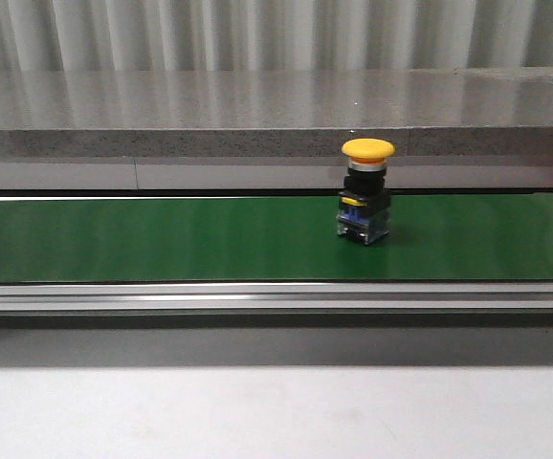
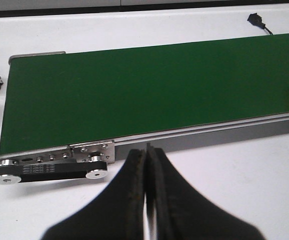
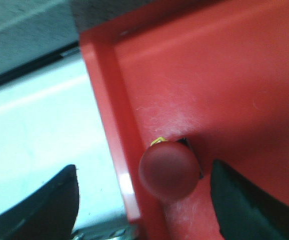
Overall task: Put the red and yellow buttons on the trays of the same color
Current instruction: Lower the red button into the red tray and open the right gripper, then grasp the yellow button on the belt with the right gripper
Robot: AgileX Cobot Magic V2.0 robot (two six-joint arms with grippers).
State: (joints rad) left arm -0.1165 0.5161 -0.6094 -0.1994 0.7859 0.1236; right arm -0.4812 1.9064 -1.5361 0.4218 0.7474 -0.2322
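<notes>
1. I see the yellow button [image 1: 365,203] upright on the green belt [image 1: 162,239].
2. My left claw [image 2: 147,200] is pressed together, empty, above the counter [image 2: 244,175].
3. My right claw [image 3: 144,200] is spread around the red button [image 3: 168,170] in the red tray [image 3: 224,75].

No writing, label, brand or number can be read in any view. The black toothed belt [image 2: 49,170] at the end of the green conveyor [image 2: 149,95] carries faint pale marks, too small to make out. The yellow button [image 1: 365,191] standing on the conveyor has a small yellow patch on its body, but nothing legible on it.
</notes>
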